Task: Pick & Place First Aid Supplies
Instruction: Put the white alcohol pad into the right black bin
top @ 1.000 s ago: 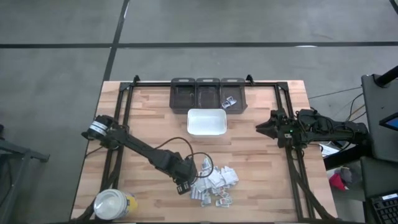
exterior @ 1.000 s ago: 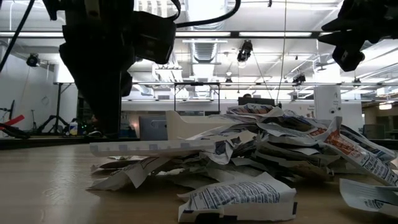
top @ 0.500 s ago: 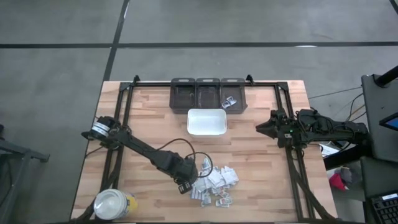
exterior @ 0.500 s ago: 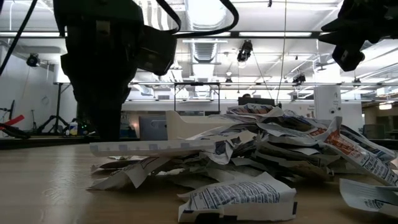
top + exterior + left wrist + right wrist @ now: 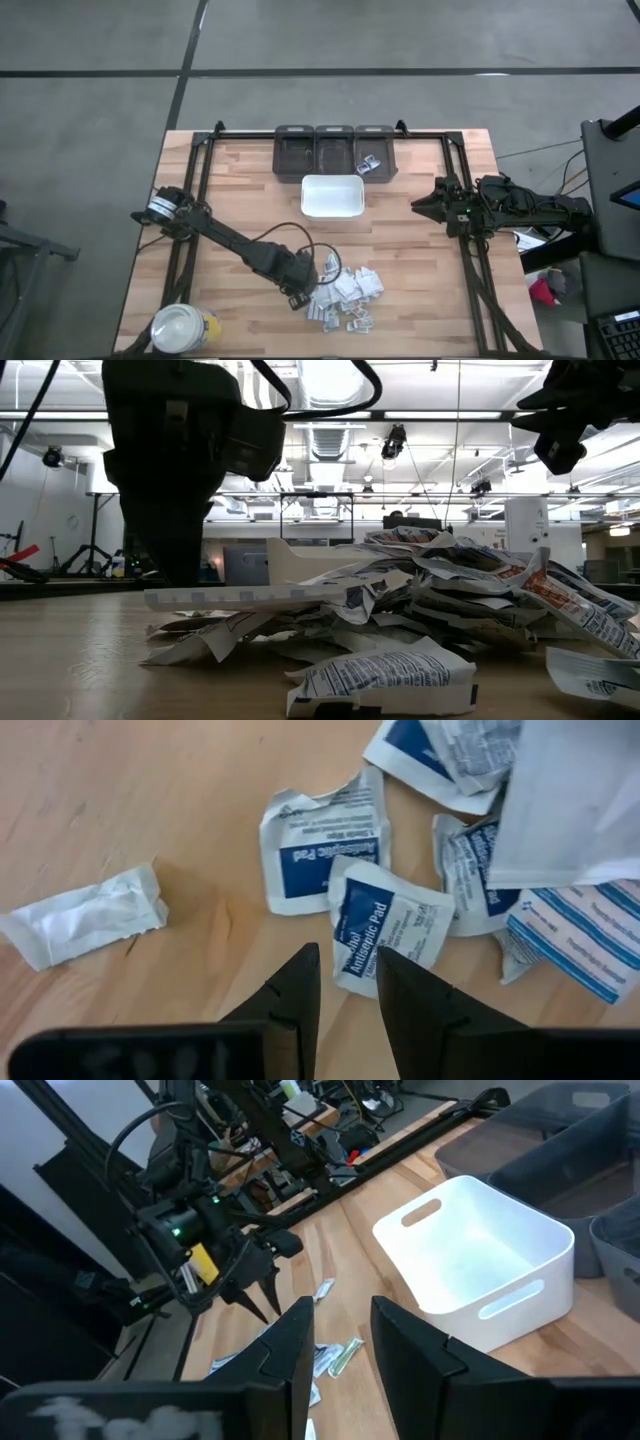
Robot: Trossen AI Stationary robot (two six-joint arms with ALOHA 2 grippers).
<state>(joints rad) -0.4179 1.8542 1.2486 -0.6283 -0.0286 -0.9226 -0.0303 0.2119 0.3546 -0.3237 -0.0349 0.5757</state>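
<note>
The first aid supplies point(image 5: 345, 295) lie in a loose heap of small white printed packets point(image 5: 430, 610) on the wooden table near its front edge. My left gripper point(image 5: 303, 293) points steeply down over the heap's left edge. In its wrist view the fingers point(image 5: 347, 970) stand slightly apart, open, with the corner of a blue-printed antiseptic pad packet point(image 5: 385, 920) just beyond their tips; whether they touch it I cannot tell. My right gripper point(image 5: 420, 205) waits level at the table's right side, open point(image 5: 340, 1320), with nothing in it.
A white tray point(image 5: 332, 196) stands behind the heap, and three dark bins point(image 5: 333, 150) line the far edge, the right one holding a few packets point(image 5: 368, 165). A yellow white-lidded jar point(image 5: 182, 328) sits at the near left corner. A rolled white packet point(image 5: 85, 915) lies alone.
My left gripper has rolled a little about its own pointing line while staying over the heap's left edge. The packets lie as before.
</note>
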